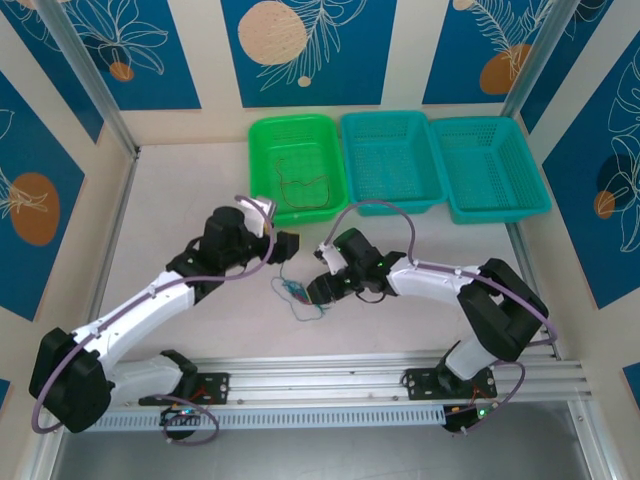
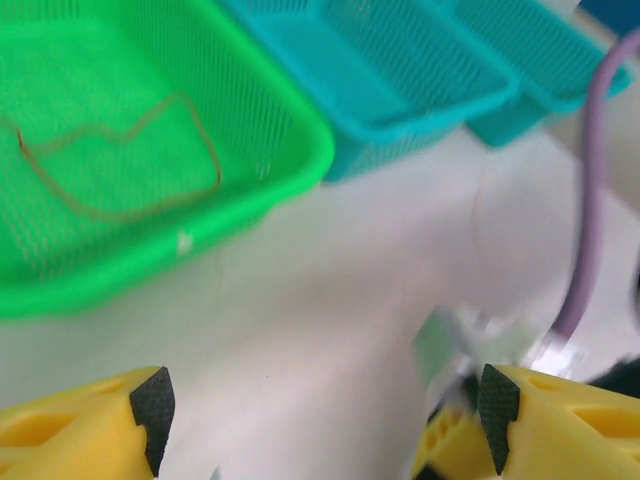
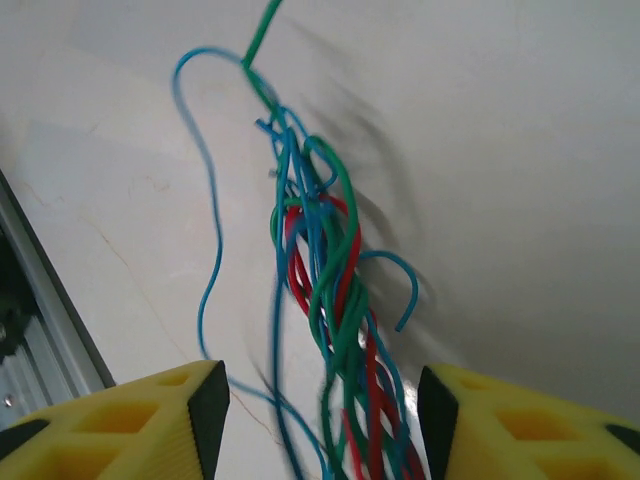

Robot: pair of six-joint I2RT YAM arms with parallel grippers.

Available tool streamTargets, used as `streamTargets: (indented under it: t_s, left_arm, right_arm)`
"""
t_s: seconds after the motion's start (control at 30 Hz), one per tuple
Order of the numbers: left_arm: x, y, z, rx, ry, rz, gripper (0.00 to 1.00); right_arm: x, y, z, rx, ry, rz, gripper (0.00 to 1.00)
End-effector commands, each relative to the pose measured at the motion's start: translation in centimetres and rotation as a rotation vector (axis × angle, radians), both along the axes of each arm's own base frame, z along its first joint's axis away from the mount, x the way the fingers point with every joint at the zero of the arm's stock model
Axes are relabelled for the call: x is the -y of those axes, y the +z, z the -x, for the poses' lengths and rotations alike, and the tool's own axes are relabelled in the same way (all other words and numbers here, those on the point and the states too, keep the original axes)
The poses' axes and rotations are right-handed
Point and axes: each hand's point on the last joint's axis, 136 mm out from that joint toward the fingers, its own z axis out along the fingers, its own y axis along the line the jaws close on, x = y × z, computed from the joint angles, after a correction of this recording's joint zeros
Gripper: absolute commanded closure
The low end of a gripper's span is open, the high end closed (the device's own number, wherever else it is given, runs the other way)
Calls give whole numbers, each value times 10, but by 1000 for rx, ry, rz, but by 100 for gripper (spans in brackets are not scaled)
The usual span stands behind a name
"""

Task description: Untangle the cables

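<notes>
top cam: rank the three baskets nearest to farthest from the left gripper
1. green basket, left end of the row, just beyond the left gripper
2. middle teal basket, centre of the row, off to the gripper's right
3. right teal basket, right end of the row
</notes>
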Motion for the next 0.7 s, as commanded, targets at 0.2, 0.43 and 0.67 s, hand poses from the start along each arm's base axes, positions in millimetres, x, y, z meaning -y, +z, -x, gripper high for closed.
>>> streamTargets:
  t_s: [0.2, 0.43, 0.67]
  left_arm:
    - [5, -63, 27, -164, -34, -98, 19]
    - [13, -110, 37, -314, -30, -240, 16]
    - [15, -150, 30, -410, 72, -217, 26]
  right_arm:
    - [50, 48, -25, 62, -286, -117, 45]
    - [92, 14, 0, -58, -462, -8, 51]
    - [75, -7, 22, -164, -406, 7, 51]
